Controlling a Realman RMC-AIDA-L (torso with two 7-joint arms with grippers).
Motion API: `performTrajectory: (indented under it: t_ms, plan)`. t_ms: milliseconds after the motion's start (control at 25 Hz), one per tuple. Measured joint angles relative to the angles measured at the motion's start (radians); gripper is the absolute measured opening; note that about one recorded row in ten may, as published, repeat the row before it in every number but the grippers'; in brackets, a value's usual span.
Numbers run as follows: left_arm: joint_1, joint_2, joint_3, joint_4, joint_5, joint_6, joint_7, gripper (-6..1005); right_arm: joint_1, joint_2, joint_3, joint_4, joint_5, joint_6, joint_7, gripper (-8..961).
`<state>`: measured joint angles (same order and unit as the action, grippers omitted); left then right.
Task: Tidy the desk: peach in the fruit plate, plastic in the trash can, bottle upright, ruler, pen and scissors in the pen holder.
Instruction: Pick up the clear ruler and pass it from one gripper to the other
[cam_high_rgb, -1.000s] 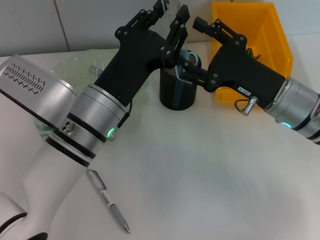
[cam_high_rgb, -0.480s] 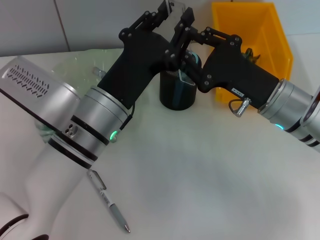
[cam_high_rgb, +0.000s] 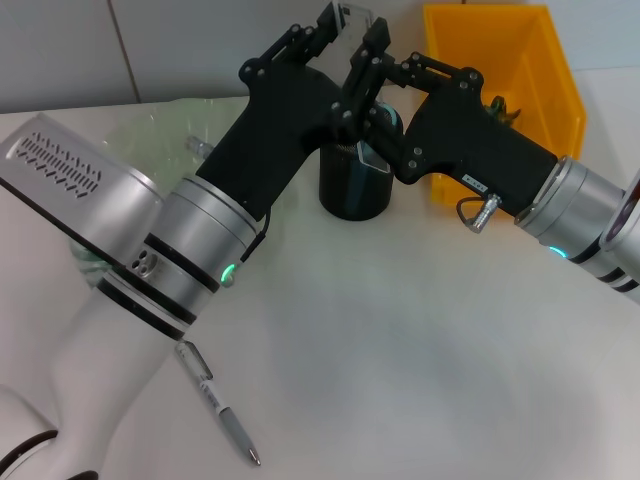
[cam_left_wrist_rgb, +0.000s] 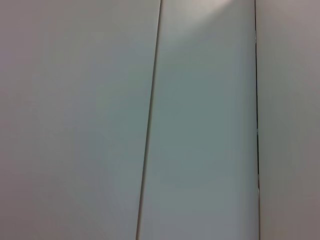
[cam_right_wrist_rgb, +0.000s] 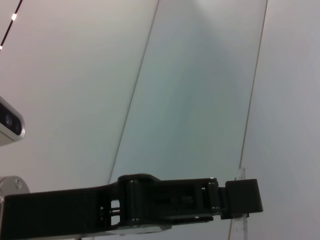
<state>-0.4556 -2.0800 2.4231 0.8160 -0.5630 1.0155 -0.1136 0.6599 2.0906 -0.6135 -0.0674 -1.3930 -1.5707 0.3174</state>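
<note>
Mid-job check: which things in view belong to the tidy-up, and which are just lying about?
Job: ruler in left pincer, above pen holder; right pincer beside it; scissors in holder; pen on table; trash can; fruit plate.
Lying about: nothing visible.

No readable text, brand, number or sign anywhere. Only a small white label on the right arm's black housing (cam_high_rgb: 477, 183), print too small to make out, and faint markings on the pen (cam_high_rgb: 215, 396) lying on the table, also illegible.
</note>
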Motion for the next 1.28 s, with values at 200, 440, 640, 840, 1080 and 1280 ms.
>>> performTrajectory:
  t_ms: [200,440,640,840,1080,1280]
  plan:
    - [0.0,0.0,0.003,0.0,0.0,0.0,0.0,430,0.0,0.0,-0.004,0.0,0.0,0.0,-0.008,351]
    - [-0.001,0.0,0.005,-0.001,0.0,0.0,0.0,433,0.0,0.0,-0.005,0.002,0.0,0.0,-0.012,185]
    - [0.0,0.0,0.006,-0.002,0.0,0.0,0.0,434,0.0,0.0,-0.002,0.003,0.0,-0.001,-0.012,143]
    - [0.001,0.0,0.011,-0.001,0.0,0.0,0.0,436,0.0,0.0,-0.001,0.004,0.0,-0.001,-0.012,121]
    - [0.001,0.0,0.016,-0.002,0.0,0.0,0.0,438,0.011,0.0,0.0,0.015,0.0,0.018,-0.004,102]
    - [0.0,0.0,0.016,-0.002,0.0,0.003,0.0,440,0.022,0.0,0.001,0.025,0.02,0.047,0.018,82]
